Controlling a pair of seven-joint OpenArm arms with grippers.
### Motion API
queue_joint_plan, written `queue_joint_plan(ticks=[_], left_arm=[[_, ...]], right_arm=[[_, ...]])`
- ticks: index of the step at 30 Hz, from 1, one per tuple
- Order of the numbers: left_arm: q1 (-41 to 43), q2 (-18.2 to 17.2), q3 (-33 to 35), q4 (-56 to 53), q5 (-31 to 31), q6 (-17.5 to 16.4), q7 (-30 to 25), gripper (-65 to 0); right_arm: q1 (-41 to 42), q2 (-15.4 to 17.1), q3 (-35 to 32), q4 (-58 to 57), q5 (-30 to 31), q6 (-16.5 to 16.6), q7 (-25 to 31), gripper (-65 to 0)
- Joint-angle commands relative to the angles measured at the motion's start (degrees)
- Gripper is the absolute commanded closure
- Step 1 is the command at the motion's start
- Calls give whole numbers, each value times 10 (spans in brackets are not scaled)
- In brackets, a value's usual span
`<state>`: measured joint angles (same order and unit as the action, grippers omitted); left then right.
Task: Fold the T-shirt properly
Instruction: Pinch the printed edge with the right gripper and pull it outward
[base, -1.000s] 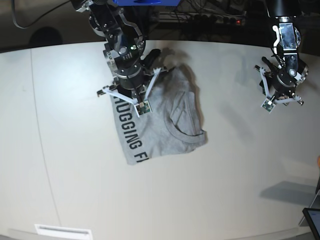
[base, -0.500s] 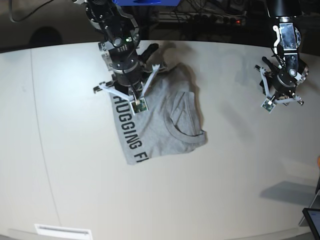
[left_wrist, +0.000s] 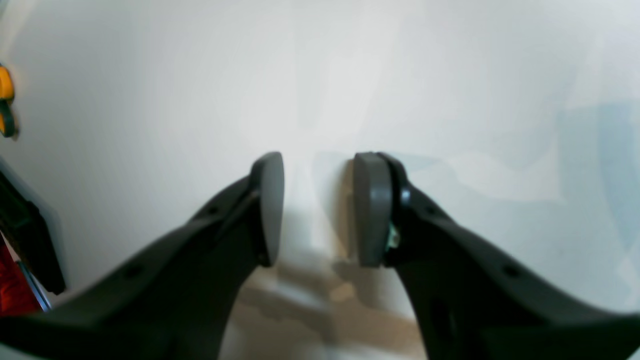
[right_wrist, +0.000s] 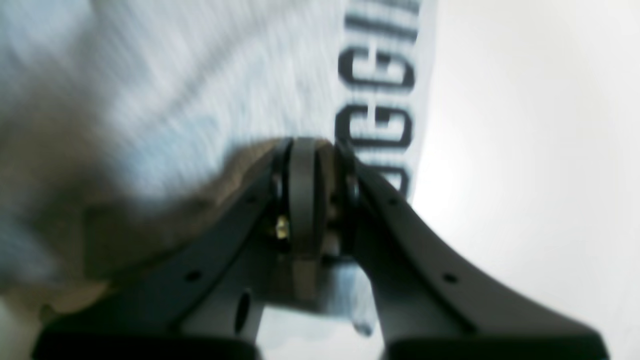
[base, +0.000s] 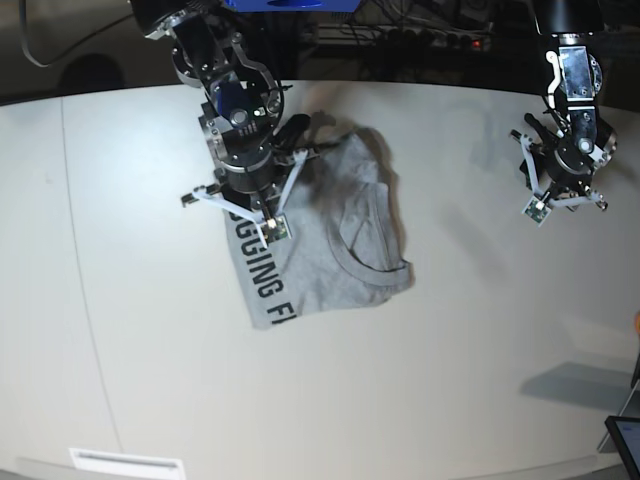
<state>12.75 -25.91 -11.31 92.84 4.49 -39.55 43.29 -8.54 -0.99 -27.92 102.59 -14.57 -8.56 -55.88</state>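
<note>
On the table (base: 120, 350), the right gripper (right_wrist: 312, 200) is pressed together over the T-shirt (base: 330, 250); well apart, the left gripper (left_wrist: 317, 205) hangs parted, holding nothing.

Soft heather-grey knit cloth makes up the T-shirt (base: 330, 250), matt and faintly flecked, with flat black printed lettering (right_wrist: 380, 90) just beyond the right hand (right_wrist: 312, 200). Both hands are matt black plastic; the left hand (left_wrist: 317, 207) has smooth dull grey pads (left_wrist: 372, 207). Beneath them, the table (base: 450, 380) is smooth, off-white, faintly sheened.
</note>
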Motion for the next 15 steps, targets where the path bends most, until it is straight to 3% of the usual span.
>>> queue_joint_plan(ticks=[1, 7, 15], left_arm=[[-1, -9, -3, 5, 2, -4, 1, -233], [-1, -8, -3, 5, 2, -4, 1, -233], [-2, 1, 13, 12, -11, -4, 0, -233]], right_arm=[[-2, -2, 14, 10, -7, -4, 12, -65], [-38, 15, 50, 11, -7, -3, 27, -65], [-48, 17, 21, 56, -7, -2, 41, -65]])
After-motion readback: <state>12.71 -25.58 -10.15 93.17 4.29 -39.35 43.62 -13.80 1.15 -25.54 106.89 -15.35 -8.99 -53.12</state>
